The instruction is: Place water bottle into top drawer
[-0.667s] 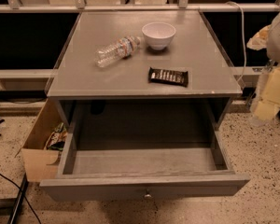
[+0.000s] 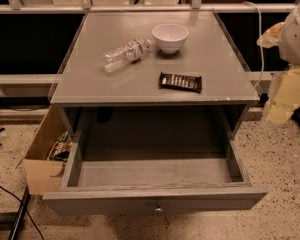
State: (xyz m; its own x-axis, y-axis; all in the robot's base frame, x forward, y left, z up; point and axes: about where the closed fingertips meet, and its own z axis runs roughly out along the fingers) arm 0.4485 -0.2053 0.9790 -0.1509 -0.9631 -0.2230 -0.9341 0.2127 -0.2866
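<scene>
A water bottle (image 2: 126,54) lies on its side on the grey counter (image 2: 90,84), just beside a white bowl (image 2: 170,36) and above the open top drawer (image 2: 115,200). Being round, it could roll away or knock the bowl if it is touched off-centre. The robot's gripper (image 2: 284,100) hangs past the counter's right edge, well apart from the bottle and angled downward; it is open.

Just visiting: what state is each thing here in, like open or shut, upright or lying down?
water bottle: lying on its side on the cabinet top, capped.
top drawer: pulled open, nothing seen inside.
white bowl: upright, beside the bottle.
candy bar: lying flat, wrapped.
cardboard box: open on the floor, items inside.
gripper: right of the cabinet, apart from the bottle.
</scene>
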